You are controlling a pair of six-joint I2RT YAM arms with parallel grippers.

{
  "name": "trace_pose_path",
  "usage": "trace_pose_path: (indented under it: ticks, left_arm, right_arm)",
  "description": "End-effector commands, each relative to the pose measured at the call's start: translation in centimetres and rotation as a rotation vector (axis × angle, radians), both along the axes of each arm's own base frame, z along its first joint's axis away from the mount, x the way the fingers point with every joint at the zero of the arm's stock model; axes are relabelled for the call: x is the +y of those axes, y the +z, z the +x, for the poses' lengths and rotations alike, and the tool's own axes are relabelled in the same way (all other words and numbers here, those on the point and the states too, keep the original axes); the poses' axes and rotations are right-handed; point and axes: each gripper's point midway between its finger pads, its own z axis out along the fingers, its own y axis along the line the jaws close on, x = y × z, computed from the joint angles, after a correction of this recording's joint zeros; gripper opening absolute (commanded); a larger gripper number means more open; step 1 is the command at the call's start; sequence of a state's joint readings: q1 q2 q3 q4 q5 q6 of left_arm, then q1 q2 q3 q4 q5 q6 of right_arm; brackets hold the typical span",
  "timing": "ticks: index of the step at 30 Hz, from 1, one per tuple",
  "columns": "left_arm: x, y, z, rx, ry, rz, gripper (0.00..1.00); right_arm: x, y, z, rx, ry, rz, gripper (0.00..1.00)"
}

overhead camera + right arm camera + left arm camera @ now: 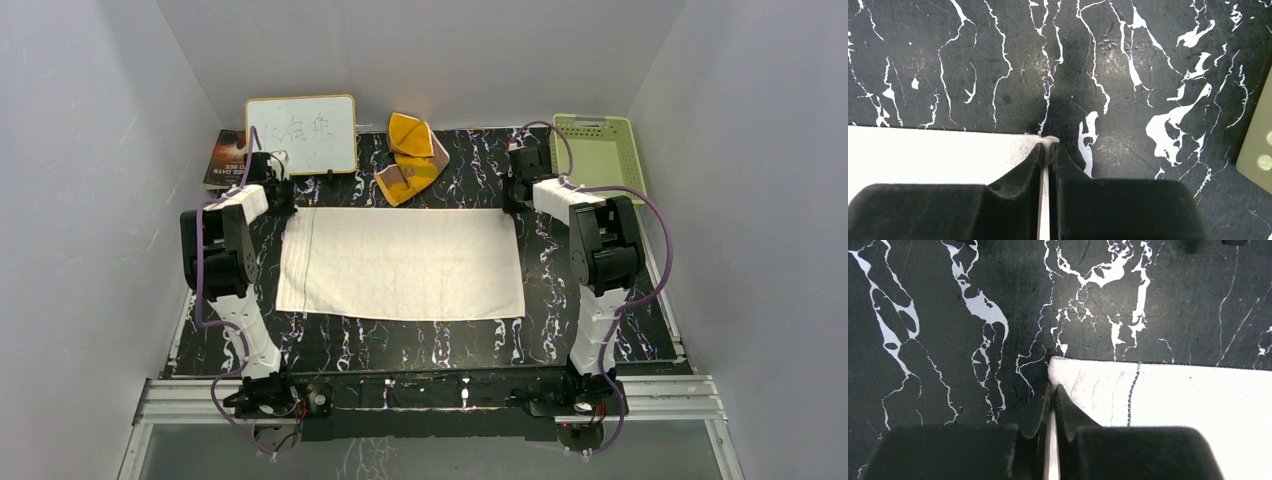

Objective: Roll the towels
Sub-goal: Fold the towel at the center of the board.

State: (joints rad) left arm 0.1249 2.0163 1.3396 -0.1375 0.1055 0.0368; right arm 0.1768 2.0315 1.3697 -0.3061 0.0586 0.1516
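From the top camera, a black tabletop with white marble veining is being shown, closed in on three sides by plain white walls, and its near edge is being bordered by a ribbed aluminium rail. The large cream-white terry towel is being seen spread flat in the middle of the tabletop, its long side running left to right. The smaller orange-yellow cloth towel is being seen crumpled just beyond the far edge of the large one. A wood-framed whiteboard is being propped at the far left; handwritten strokes are being displayed on it but cannot be read. A dark book is being partly hidden behind it, its cover lettering too small to read. A pale green perforated plastic basket is being kept at the far right. The left gripper is being held down at the cream-white terry towel's far left corner, the right gripper at its far right corner.

From the left wrist camera, the jaws are being pressed together with the towel's corner edge clamped between them. A dark stitched line is being shown crossing the cloth near that corner.

From the right wrist camera, the jaws are likewise being pressed together on the towel's other corner, which is being bunched slightly at the tips. The basket's rim is being glimpsed at the right border.
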Motion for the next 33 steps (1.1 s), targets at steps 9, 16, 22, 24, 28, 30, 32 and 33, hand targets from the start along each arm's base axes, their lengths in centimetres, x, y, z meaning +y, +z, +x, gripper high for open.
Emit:
trace_pose_path:
  ticks: [9,16,22,24,28,30,32,33]
  left_arm:
    - [-1.1,8.7,2.2,-0.256,-0.005,-0.149,0.0]
    - [-0.4,11.5,4.8,-0.35,-0.016,-0.193,0.0]
    - [-0.2,12.5,4.0,-0.404,-0.053,-0.164,0.0]
    - [-0.1,12.8,3.1,-0.444,-0.065,-0.154,0.0]
    - [0.2,12.4,0.7,-0.487,-0.067,-0.149,0.0]
    - [0.1,12.3,-0.4,-0.504,-0.062,-0.146,0.0]
    - [-0.2,12.5,-1.5,-0.532,-0.05,-0.157,0.0]
    - [-0.5,12.2,-2.0,-0.537,-0.046,-0.17,0.0]
  right_arm:
    - [1.1,8.1,3.3,-0.181,0.001,0.103,0.0]
    - [0.3,11.9,5.5,-0.283,-0.051,0.103,0.0]
    - [-2.2,13.9,4.6,-0.351,-0.146,0.07,0.0]
    - [-3.5,14.8,3.9,-0.399,-0.196,0.084,0.0]
    - [-5.9,15.7,1.6,-0.447,-0.285,0.146,0.0]
    - [-6.2,15.5,0.3,-0.453,-0.315,0.168,0.0]
    - [-6.1,14.7,-1.2,-0.446,-0.331,0.189,0.0]
    - [-6.0,14.6,-1.8,-0.447,-0.333,0.204,0.0]
